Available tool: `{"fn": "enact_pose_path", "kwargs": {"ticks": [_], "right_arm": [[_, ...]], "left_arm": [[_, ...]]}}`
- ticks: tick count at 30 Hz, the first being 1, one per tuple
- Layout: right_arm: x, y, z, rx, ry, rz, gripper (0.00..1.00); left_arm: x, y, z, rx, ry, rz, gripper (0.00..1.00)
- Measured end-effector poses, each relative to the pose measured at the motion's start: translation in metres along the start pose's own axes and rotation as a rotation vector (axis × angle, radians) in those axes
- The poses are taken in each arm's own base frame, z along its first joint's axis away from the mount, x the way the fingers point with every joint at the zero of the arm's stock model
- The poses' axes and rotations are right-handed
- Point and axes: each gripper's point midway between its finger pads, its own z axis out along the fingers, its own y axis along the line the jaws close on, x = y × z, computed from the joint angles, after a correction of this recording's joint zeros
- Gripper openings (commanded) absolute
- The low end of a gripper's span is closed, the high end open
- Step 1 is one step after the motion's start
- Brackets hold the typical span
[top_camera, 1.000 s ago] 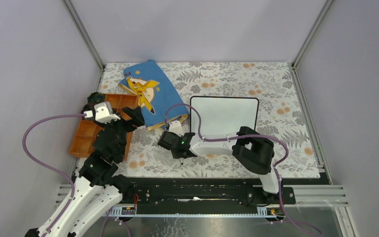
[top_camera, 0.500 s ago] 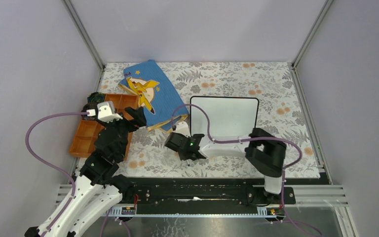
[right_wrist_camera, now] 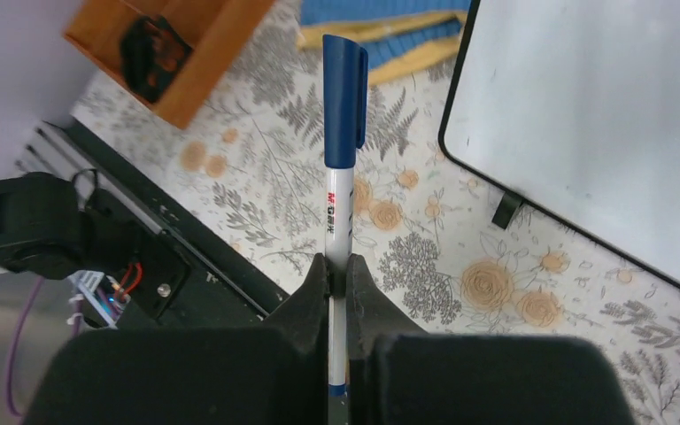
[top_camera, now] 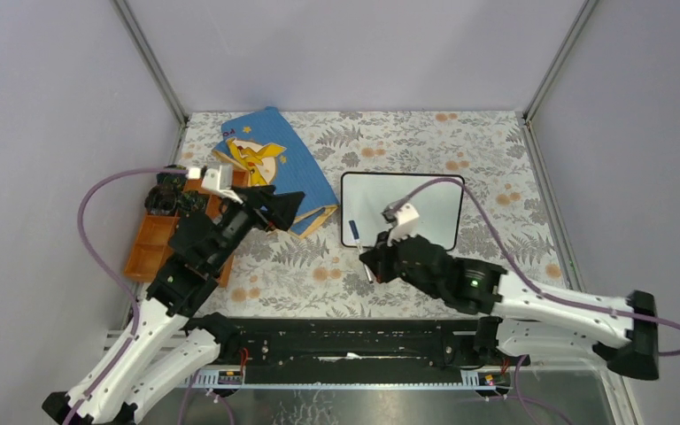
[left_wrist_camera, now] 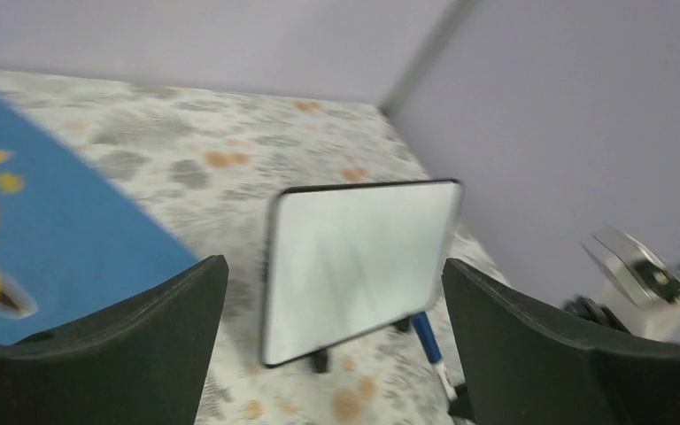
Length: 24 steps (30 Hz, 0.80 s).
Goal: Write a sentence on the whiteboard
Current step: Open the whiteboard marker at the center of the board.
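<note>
**Status.** The whiteboard (top_camera: 416, 208) stands on its small feet on the patterned worktop (top_camera: 496, 146). Its surface is blank, so no part of the sentence is written.

**Change in the last second.**
- The right end effector (right_wrist_camera: 337, 268) was low at the board's near-left corner with its jaws partly apart. It has closed and now clamps the tail half of the marker (right_wrist_camera: 336, 208).
- The right arm has drawn back. The marker is now held above the board's near-left corner, close to the near-left foot. The marker's tail end clears the worktop.
- The left end effector (top_camera: 285, 211) has swung in from over the orange tray (top_camera: 155, 248), which lies well left of the board. It now hangs above the blue picture cloth (top_camera: 270, 159), nearer the board's left edge. Its jaws stand fully apart and empty, and point toward the board and the marker.

**Consequence for the task.**
- The pick-up appears complete.
- The blue cap (right_wrist_camera: 343, 97) is on the marker, so writing cannot begin until it is removed.
- The open left end effector is well placed to take the cap. A pull along the barrel axis is the likely next step.
- Because the grip sits toward the tail of the barrel, any sideways load could pivot the marker between the jaws.
</note>
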Motion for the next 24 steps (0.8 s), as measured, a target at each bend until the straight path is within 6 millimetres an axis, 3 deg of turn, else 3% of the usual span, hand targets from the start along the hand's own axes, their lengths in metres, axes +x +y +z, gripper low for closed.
{"fn": "enact_pose_path", "kwargs": {"ticks": [4, 10, 15, 24], "right_arm": [[-0.020, -0.002, -0.031, -0.086, -0.122, -0.002, 0.00], [-0.038, -0.002, -0.051, -0.143, -0.222, -0.017, 0.00], [-0.044, 0.003, -0.053, -0.168, -0.242, -0.038, 0.00], [-0.043, 0.009, -0.041, -0.166, -0.232, -0.068, 0.00]], "left_arm": [[0.002, -0.056, 0.016, 0.248, 0.102, -0.080, 0.98], [0.030, -0.099, 0.023, 0.482, 0.266, -0.209, 0.94], [0.042, -0.119, 0.022, 0.597, 0.361, -0.301, 0.90], [0.070, -0.123, 0.024, 0.611, 0.490, -0.366, 0.83]]}}
